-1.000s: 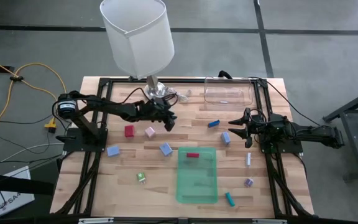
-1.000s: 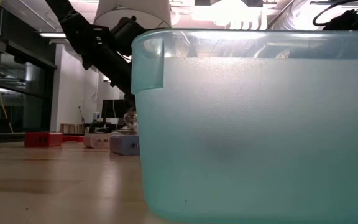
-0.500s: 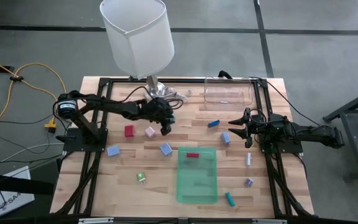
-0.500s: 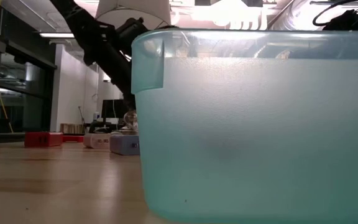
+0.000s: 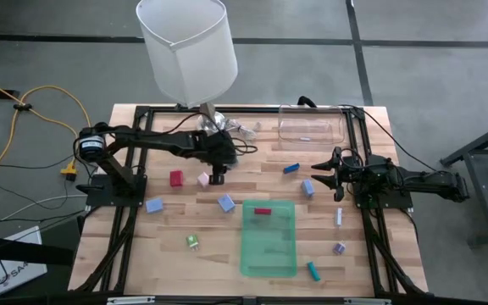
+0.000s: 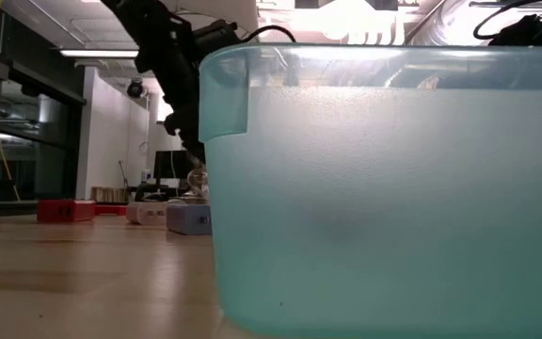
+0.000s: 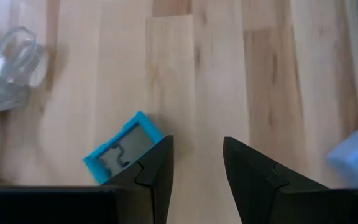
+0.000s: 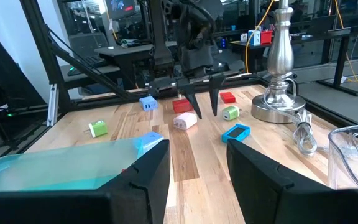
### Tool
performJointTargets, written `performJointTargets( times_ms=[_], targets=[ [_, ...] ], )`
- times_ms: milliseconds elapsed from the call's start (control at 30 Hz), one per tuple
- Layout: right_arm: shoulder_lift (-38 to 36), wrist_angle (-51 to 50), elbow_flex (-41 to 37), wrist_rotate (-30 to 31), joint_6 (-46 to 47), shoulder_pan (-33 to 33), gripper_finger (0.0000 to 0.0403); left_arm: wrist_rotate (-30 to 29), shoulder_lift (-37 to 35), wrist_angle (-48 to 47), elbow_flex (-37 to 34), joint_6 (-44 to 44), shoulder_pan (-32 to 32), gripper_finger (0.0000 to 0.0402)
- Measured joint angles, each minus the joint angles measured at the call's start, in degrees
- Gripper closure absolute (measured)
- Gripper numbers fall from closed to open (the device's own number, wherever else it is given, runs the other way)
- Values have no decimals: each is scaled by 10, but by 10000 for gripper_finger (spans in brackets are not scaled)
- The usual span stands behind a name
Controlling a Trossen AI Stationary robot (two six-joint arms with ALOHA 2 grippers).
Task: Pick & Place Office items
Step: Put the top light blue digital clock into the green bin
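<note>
The office items lie scattered on the wooden table: a red block (image 5: 176, 178), a pink block (image 5: 203, 179), two pale blue blocks (image 5: 154, 204) (image 5: 226, 202), a blue clip (image 5: 291, 168) and a small green piece (image 5: 192, 241). A red piece (image 5: 263, 211) lies in the green tray (image 5: 269, 250). My left gripper (image 5: 217, 176) hangs open above the bare wood just right of the pink block, fingers slanting down, nothing between them (image 7: 196, 149). The blue clip (image 7: 123, 151) lies ahead of it. My right gripper (image 5: 316, 167) waits open at the table's right side (image 8: 197, 152).
A lamp with a white shade (image 5: 189, 51) stands at the far edge, its cable (image 5: 244, 131) on the wood. A clear container (image 5: 310, 125) sits far right. A light blue block (image 5: 307, 187), a white stick (image 5: 339, 217), a purple piece (image 5: 339, 248) and a teal stick (image 5: 313, 270) lie right of the tray.
My left gripper has rolled about its own axis and tipped to point more steeply down, keeping its height and drawing back slightly toward the table's left, nearer the pink block. Its fingers have stayed open and empty.
</note>
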Motion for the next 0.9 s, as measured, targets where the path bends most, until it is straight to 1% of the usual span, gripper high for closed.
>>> performJointTargets(
  times_ms=[133, 200, 400, 467, 600, 733, 900],
  targets=[
    [0, 0, 0, 0, 0, 0, 256, -50, 17, -56, 29, 92, -3, 270],
    [0, 0, 0, 0, 0, 0, 256, -69, 29, -67, 40, 143, -4, 270],
    [0, 0, 0, 0, 0, 0, 256, -75, 60, -89, 56, 278, -4, 270],
    [0, 0, 0, 0, 0, 0, 256, -66, 63, -84, 57, 308, -4, 270],
    [0, 0, 0, 0, 0, 0, 256, -50, 62, -73, 58, 321, -4, 270],
    [0, 0, 0, 0, 0, 0, 256, -57, 60, -64, 61, 295, -2, 270],
    [0, 0, 0, 0, 0, 0, 256, -62, 60, -64, 64, 299, 5, 270]
  ],
)
